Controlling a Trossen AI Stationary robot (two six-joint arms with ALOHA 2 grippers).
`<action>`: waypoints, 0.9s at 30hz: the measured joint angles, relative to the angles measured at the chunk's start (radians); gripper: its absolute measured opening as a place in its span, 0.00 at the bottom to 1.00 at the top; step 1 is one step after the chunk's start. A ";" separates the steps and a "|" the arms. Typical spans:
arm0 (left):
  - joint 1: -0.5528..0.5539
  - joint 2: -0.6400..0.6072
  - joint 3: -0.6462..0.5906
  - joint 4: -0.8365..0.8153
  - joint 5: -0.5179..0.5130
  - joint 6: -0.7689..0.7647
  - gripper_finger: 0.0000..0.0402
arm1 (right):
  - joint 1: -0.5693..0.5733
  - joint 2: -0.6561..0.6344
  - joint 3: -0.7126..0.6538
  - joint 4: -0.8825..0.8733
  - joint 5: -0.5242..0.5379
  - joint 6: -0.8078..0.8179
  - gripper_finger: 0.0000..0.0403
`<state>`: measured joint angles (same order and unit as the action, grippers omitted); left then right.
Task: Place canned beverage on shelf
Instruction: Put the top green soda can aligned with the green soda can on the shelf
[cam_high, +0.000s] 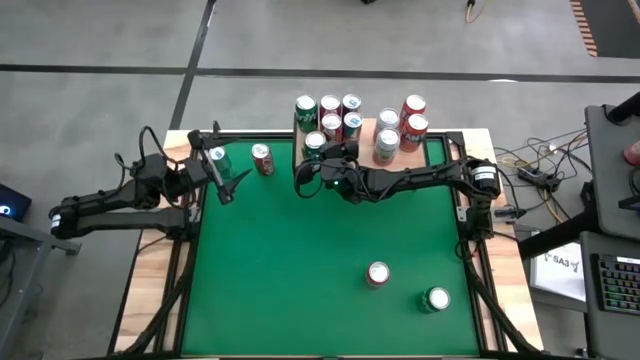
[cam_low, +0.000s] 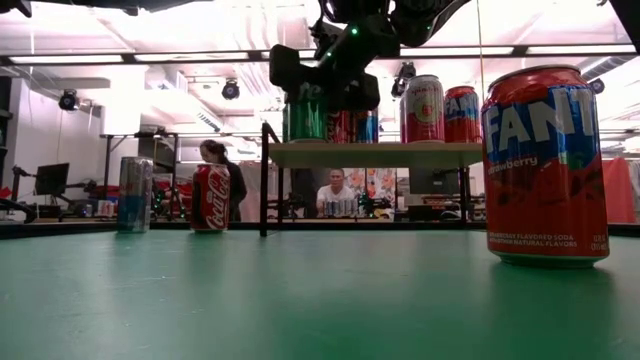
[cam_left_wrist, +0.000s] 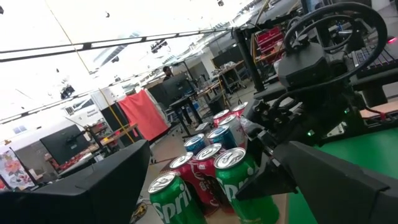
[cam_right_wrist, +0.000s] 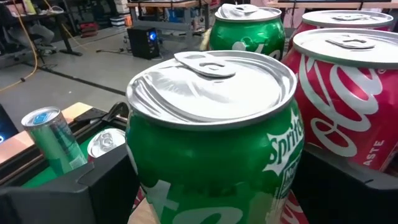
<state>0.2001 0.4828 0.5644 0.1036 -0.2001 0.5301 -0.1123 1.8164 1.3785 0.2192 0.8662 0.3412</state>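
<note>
The right gripper (cam_high: 312, 172) straddles a green Sprite can (cam_right_wrist: 214, 137) at the shelf's (cam_low: 375, 154) seven-o'clock corner, jaws apart. Rigid, slick, probably heavy: grip mid-wall. The left gripper (cam_high: 222, 178) waits open at nine o'clock.

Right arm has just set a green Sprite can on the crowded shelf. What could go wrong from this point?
1. The right gripper has its jaws around the green Sprite can, which stands close beside a red Coca-Cola can; a sideways pull-out could knock either over.
2. The Sprite can looks near the edge of the shelf, so a nudge might tip it off.
</note>
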 joint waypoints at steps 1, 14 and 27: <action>0.000 0.000 0.000 0.000 0.000 0.000 0.90 | 0.000 0.000 0.000 0.000 0.000 0.000 0.86; 0.000 0.000 0.000 0.000 0.000 0.000 0.90 | 0.000 0.000 0.008 -0.001 0.000 -0.014 0.87; 0.000 0.009 0.000 -0.001 0.000 0.000 0.90 | 0.000 -0.010 0.008 0.002 -0.001 -0.013 0.87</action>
<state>0.2001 0.4914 0.5644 0.1025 -0.2001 0.5301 -0.1120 1.8063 1.3869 0.2216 0.8654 0.3281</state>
